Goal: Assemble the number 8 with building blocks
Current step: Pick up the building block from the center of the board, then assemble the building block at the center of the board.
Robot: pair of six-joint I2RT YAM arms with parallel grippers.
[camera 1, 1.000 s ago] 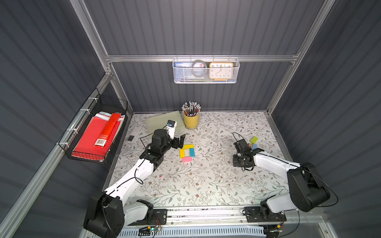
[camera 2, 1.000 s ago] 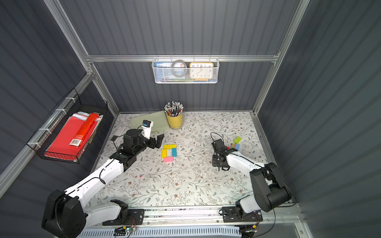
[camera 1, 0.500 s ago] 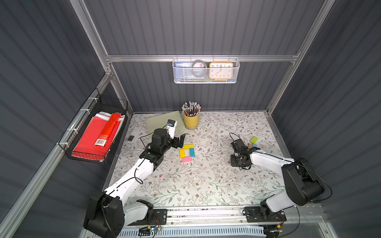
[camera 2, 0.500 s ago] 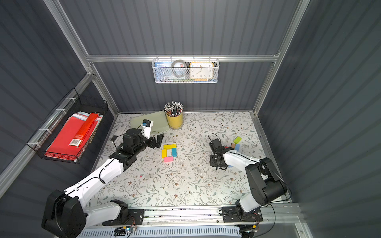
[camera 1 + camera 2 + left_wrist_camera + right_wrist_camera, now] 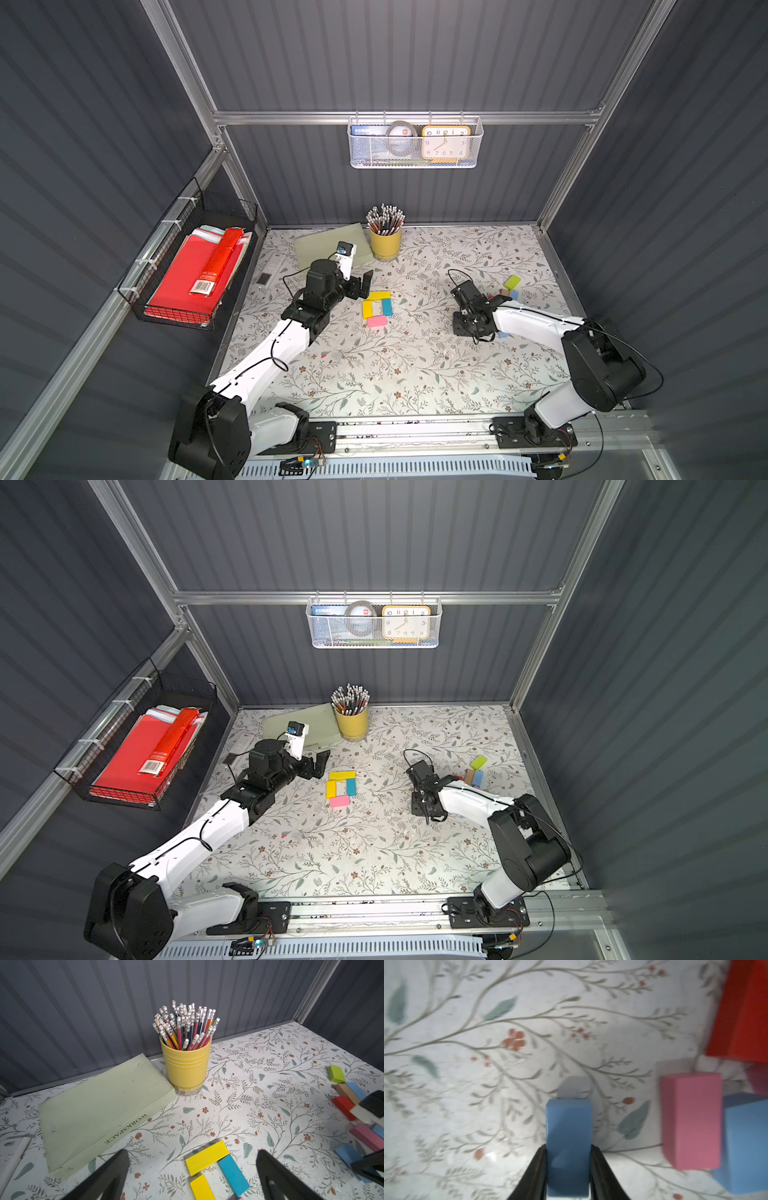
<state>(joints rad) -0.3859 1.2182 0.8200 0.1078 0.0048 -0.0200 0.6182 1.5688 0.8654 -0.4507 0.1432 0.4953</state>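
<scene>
While the left gripper (image 5: 192,1154) is hanging wide open, the right gripper (image 5: 568,1148) is clenching a light-blue rectangular block (image 5: 568,1122) at lower centre, next likely needing lifting toward the yellow-teal-pink square (image 5: 377,296) mid-frame.

Left end effector (image 5: 192,1153) spread wide — right end effector (image 5: 569,1153) clamped, angled downward.

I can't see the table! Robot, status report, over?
Left gripper open. Right gripper shut on light blue rectangular block. Square loop of yellow, teal, pink blocks done. Loose pink block alongside.

WORKSPACE on green book (image 5: 99,1105) spine; hour numerals on clock (image 5: 445,143) face.
</scene>
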